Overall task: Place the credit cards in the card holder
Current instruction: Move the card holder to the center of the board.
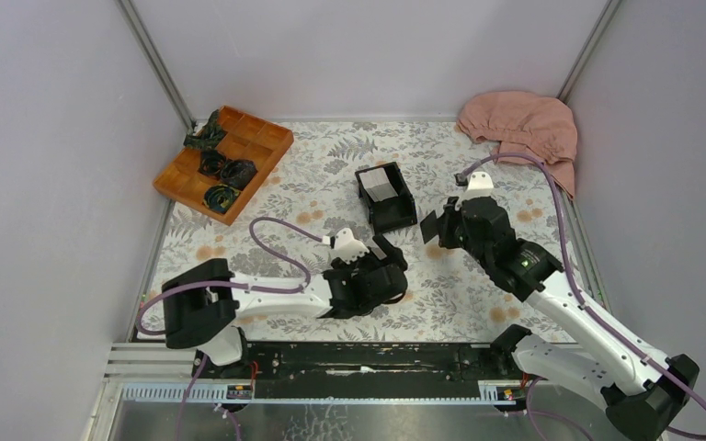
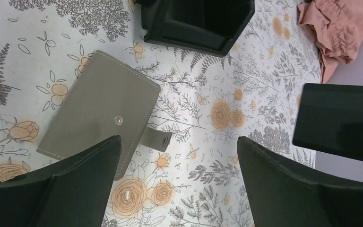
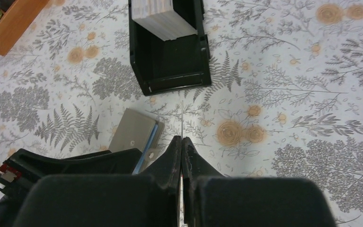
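Note:
The card holder (image 2: pixel 99 111) is a flat grey wallet, lying folded shut on the flowered cloth with its snap tab sticking out. My left gripper (image 2: pixel 178 142) hangs open just above it, the left finger over its near edge; the top view shows the gripper (image 1: pixel 388 262) covering it. A blue inner edge shows on the card holder (image 3: pixel 134 132) in the right wrist view. My right gripper (image 3: pixel 182 139) is shut on one thin credit card (image 3: pixel 182 118), seen edge-on. The other credit cards (image 3: pixel 158 19) stand stacked in a black open box (image 1: pixel 388 207).
A wooden compartment tray (image 1: pixel 259 144) with dark items stands at the back left. A pink cloth (image 1: pixel 524 124) lies bunched in the back right corner. Grey walls close the table on three sides. The black box (image 2: pixel 196 23) stands just beyond the card holder.

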Available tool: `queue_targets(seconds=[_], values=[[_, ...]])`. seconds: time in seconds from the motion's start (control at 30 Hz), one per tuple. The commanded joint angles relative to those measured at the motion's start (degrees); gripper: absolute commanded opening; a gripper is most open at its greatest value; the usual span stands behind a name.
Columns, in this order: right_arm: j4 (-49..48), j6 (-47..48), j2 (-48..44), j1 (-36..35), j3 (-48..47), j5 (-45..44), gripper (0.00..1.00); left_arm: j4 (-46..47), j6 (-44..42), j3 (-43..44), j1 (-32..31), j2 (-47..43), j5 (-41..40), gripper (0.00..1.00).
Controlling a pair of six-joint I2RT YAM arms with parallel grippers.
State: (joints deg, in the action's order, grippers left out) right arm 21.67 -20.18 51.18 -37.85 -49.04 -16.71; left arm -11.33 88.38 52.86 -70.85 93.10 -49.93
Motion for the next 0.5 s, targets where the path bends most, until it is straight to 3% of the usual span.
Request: queue_targets(seconds=[0.0,0.13,0.2,0.37,0.47], values=[[1.3,-1.8,-1.2,-1.6,-1.0,3.5,0.0,5.0,-6.7,-3.0,-1.1,-3.7,-4.4,1.0],[3.7,-1.6,-2.3,-2.0,-2.6,6.7,0.0,11.1,-16.2,-7.7,-1.7,-9.4,-5.6,1.0],[5.3,-1.4,-2.9,-1.9,-3.5,9.8,0.0,20.7,-25.3,-13.5,-1.7,-14.3,-4.5,1.0],[5.3,-2.4,-5.0,-2.0,-2.5,21.7,0.0,57.0,-52.9,-33.8,-1.2,-30.9,12.5,1.0],[4.0,-3.3,-5.1,-2.0,-2.0,27.9,0.0,55.7,-62.0,-34.9,-0.5,-35.8,23.2,1.0]])
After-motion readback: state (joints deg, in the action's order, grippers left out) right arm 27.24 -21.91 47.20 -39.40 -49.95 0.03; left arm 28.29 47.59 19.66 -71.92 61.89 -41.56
